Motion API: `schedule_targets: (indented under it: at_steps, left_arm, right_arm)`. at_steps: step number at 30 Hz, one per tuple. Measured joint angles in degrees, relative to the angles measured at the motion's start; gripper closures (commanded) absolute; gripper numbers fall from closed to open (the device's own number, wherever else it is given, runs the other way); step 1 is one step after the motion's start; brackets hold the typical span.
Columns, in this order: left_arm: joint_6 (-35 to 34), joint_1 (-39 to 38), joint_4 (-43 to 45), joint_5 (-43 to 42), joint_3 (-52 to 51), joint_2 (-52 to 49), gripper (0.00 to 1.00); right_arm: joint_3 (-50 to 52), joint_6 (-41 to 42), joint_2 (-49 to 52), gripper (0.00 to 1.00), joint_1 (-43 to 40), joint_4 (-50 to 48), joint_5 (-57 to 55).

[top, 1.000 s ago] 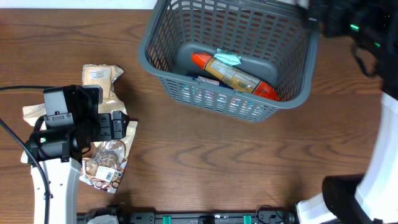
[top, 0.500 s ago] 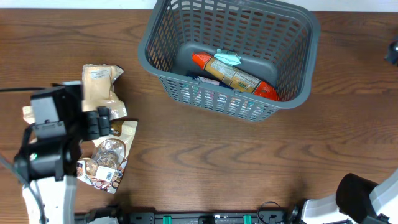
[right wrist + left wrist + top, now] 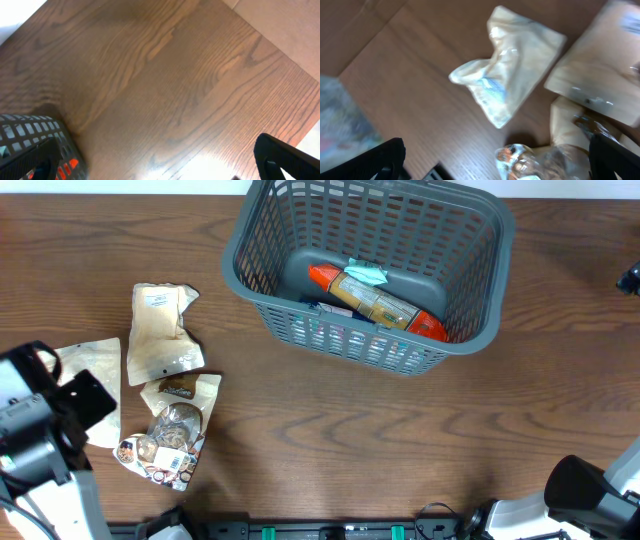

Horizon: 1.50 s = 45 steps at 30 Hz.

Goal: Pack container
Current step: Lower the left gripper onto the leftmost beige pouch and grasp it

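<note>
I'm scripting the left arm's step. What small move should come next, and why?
Probably lower the left gripper onto the crumpled white packet ahead of it: its jaws stand open and empty, that packet lies on the table, and the basket has room.

The large dark grey plastic basket (image 3: 372, 268), rectangular with rounded corners and slotted lattice walls, stands upright at the far middle of the brown wooden desk (image 3: 330, 420), slightly skewed, packets inside.

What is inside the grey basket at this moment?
The basket holds a long orange-ended packet lying diagonally. A dark bluish item shows under it, mostly covered, so I cannot identify it.
</note>
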State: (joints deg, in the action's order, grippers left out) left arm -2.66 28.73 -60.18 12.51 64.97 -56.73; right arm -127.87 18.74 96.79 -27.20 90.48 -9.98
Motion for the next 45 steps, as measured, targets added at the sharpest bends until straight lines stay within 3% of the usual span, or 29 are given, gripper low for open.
schedule_targets:
  at_steps: [9,19,30,45]
  left_arm:
    - [3.17,11.54,6.91,-1.62,-0.02,-13.09,0.01]
    - [22.80,18.58,15.98,-7.19,-0.02,-23.78,0.02]
    - [40.85,24.09,17.90,-26.34,-0.02,-36.81,0.01]
    - [45.09,24.04,23.98,-30.21,-0.02,-45.24,0.00]
  right_arm:
    - [0.39,-1.81,0.02,0.01,0.00,-3.43,0.33]
    - [0.39,-2.73,0.02,0.01,0.00,-4.09,1.60]
    - [0.46,-3.39,0.02,0.01,0.00,-1.16,2.86]
    - [0.46,-3.50,0.02,0.01,0.00,2.89,4.26]
